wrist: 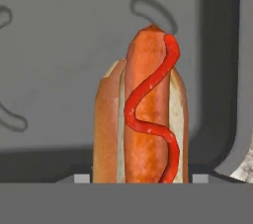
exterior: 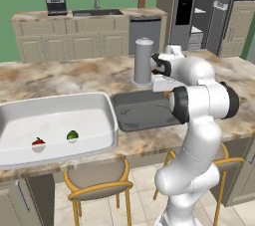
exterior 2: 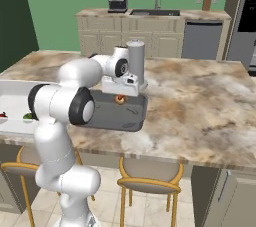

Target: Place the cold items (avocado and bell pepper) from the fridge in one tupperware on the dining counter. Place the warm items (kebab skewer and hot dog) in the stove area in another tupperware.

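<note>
A hot dog point(wrist: 143, 119) with a red ketchup squiggle stands between my fingers, and my gripper point(wrist: 141, 177) is shut on it. It hangs just above the dark grey tupperware tray point(wrist: 59, 45) on the dining counter point(exterior: 60, 78). From the right base, my gripper point(exterior 2: 120, 98) hovers over the tray point(exterior 2: 115, 116). The large white tupperware point(exterior: 107, 103) left of the tray point(exterior: 142, 113) holds the green avocado point(exterior: 72, 135) and the red bell pepper point(exterior: 38, 143). At the far right stands the fridge point(exterior: 187, 11), its door open. The kebab skewer is out of view.
A tall grey canister point(exterior: 143, 60) stands on the counter just behind the tray. Two stools point(exterior: 97, 182) point(exterior 2: 150, 178) tuck under the counter's near edge. The wall counter with a sink point(exterior: 94, 13) runs along the back wall.
</note>
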